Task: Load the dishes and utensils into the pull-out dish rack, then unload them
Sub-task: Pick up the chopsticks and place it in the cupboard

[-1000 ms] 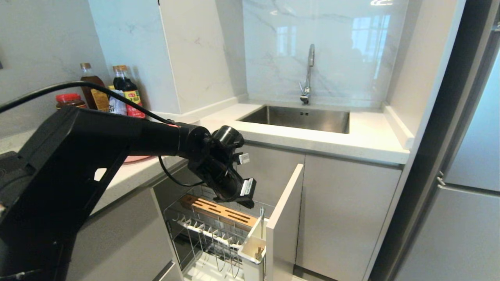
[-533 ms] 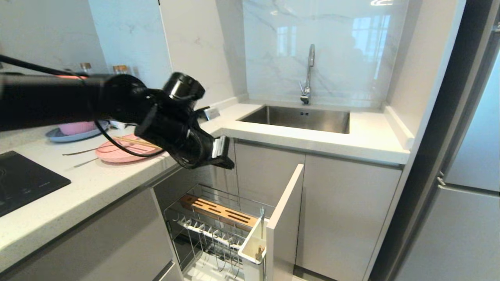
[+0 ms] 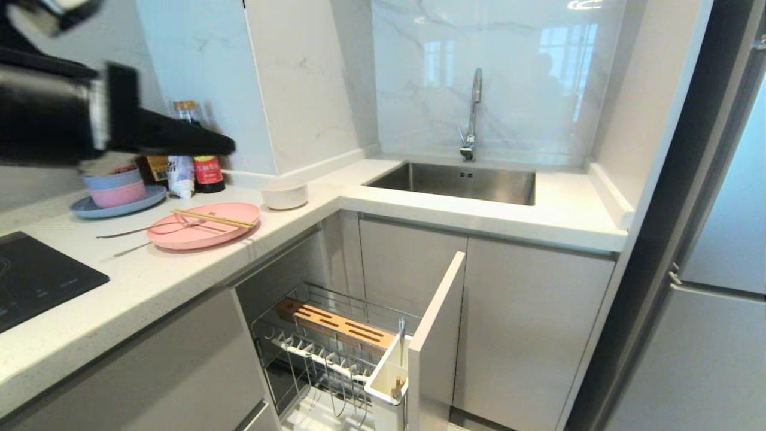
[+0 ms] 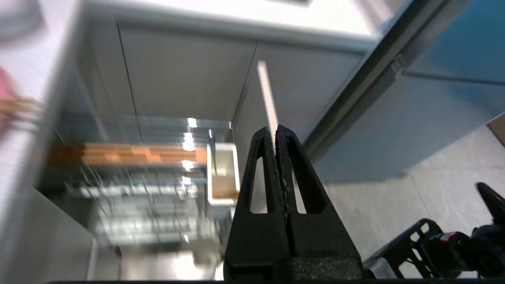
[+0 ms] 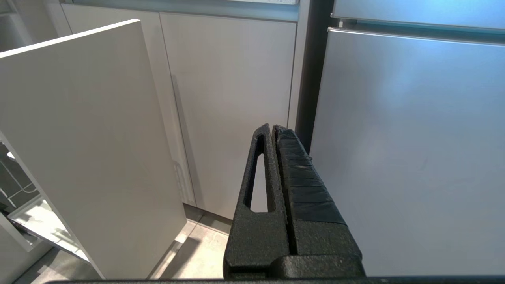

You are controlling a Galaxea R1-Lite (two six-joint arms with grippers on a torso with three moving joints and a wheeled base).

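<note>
The left end effector (image 3: 230, 145) hangs high at the left above the table (image 3: 179, 269), its two fingers pressed flat together and empty, touching nothing. Below it and slightly to its left lies one pink plate (image 3: 203, 224), flat on the table, carrying one pair of chopsticks (image 3: 212, 218) side by side, their long axis running across the plate from its far left to its near right rim. One fork (image 3: 140, 229) rests with its head on the plate and its handle reaching out to the left over the table. Just right of the end effector's tip and lower sits one cream bowl (image 3: 285, 193), upright, mouth up. Well below and to the right, the pull-out dish rack (image 3: 335, 353) stands drawn out of the cabinet, its wooden strip (image 3: 335, 325) lying along the wire basket toward one white caddy (image 3: 388, 377) at the grey front panel (image 3: 435, 341). The right end effector (image 5: 274, 136) hangs low beside that panel, fingers closed on nothing.
</note>
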